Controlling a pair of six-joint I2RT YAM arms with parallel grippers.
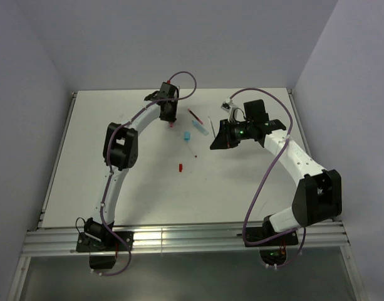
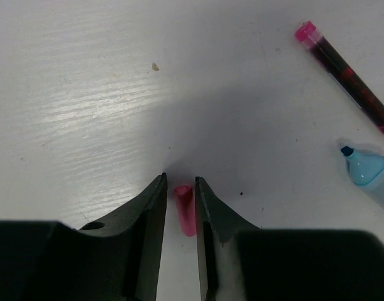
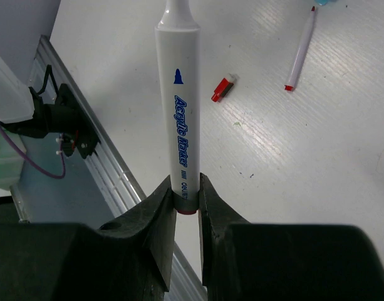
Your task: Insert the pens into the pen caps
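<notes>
Pens and caps lie scattered on the white table (image 1: pixel 204 194). The left fingers (image 2: pixel 151 213) are down at the table's surface at its far middle, set to either side of a small pink cap (image 2: pixel 185 210) that lies flat between them. They are only narrowly apart. The cap sits close against one finger, while a sliver of table shows between it and the other, so it is not pinched.

Off to that camera's right lies a dark red pen (image 2: pixel 345 75) with a pink end. Near it, but apart, is a light blue marker (image 2: pixel 367 172) showing a dark blue tip.

The right fingers (image 3: pixel 159 213) are clamped on the red-banded end of a white acrylic marker (image 3: pixel 179 125), which is held above the table and points away from the wrist camera. On the table beyond it are a red cap (image 3: pixel 223 88) and, well apart from that, a thin white pen (image 3: pixel 301 56) with a red tip.
</notes>
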